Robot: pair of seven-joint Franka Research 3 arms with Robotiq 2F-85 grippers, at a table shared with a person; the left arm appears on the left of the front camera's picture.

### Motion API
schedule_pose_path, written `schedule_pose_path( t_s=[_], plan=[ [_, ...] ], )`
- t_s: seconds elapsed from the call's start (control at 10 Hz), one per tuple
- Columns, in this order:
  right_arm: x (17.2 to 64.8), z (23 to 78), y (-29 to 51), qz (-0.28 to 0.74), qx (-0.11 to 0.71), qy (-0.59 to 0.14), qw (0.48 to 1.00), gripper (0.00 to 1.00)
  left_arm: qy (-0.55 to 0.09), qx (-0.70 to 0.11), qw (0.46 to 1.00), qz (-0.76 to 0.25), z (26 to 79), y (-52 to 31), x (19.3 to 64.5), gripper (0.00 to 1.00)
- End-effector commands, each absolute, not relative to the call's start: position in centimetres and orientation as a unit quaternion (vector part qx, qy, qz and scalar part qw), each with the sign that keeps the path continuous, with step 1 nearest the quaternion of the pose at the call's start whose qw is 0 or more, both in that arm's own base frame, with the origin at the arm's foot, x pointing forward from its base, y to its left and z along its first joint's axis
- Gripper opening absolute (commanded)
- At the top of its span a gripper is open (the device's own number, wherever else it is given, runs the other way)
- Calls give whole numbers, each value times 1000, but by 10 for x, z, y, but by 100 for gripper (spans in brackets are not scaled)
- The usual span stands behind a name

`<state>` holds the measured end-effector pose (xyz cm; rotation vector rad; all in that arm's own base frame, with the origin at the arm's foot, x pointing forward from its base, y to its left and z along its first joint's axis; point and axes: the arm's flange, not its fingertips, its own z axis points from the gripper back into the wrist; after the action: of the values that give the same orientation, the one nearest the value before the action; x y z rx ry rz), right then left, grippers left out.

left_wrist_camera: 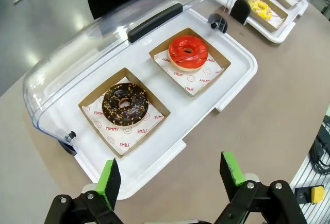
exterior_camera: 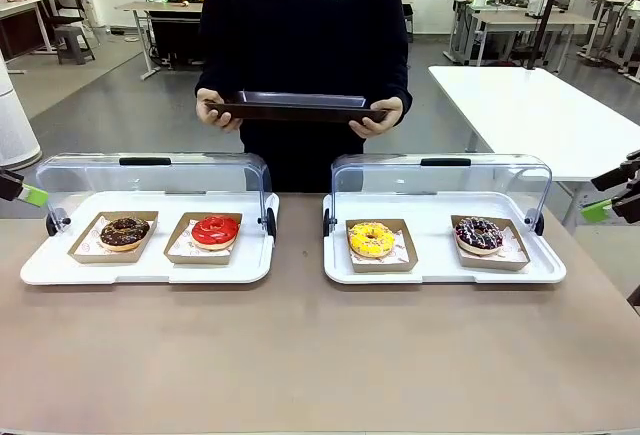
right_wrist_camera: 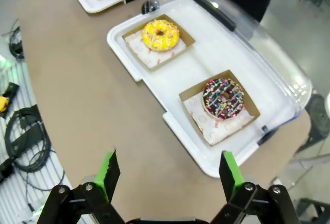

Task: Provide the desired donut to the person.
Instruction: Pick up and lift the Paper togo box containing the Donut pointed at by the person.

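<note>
Donuts (exterior_camera: 216, 230): four untouched in open cases (exterior_camera: 150, 273) | person (exterior_camera: 300, 45) waits holding tray (exterior_camera: 295, 110) | left pincer (left_wrist_camera: 172, 175), right pincer (right_wrist_camera: 167, 170) spread, empty | next: learn which is wanted, then grasp

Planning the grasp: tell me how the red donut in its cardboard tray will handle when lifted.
The red donut is probably soft; its glossy glaze looks apt to smear under a pinch. Its shallow cardboard tray looks thin, so it may flex if lifted by one edge.

left claw (left_wrist_camera: 169, 159), right claw (right_wrist_camera: 168, 156) agape
</note>
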<state>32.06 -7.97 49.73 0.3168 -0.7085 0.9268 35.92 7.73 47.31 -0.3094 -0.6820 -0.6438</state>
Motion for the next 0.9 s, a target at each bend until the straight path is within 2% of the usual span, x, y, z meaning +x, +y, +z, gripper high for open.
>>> schedule_pose_path(
  t_s=[0.0,0.8],
  plan=[
    [313,492,-82,455,168,-341,805,100,-339,-168,866,-327,425,60,301,100],
    [308,497,-78,484,181,-392,761,100,-371,-175,850,-330,433,69,296,100]
  ],
)
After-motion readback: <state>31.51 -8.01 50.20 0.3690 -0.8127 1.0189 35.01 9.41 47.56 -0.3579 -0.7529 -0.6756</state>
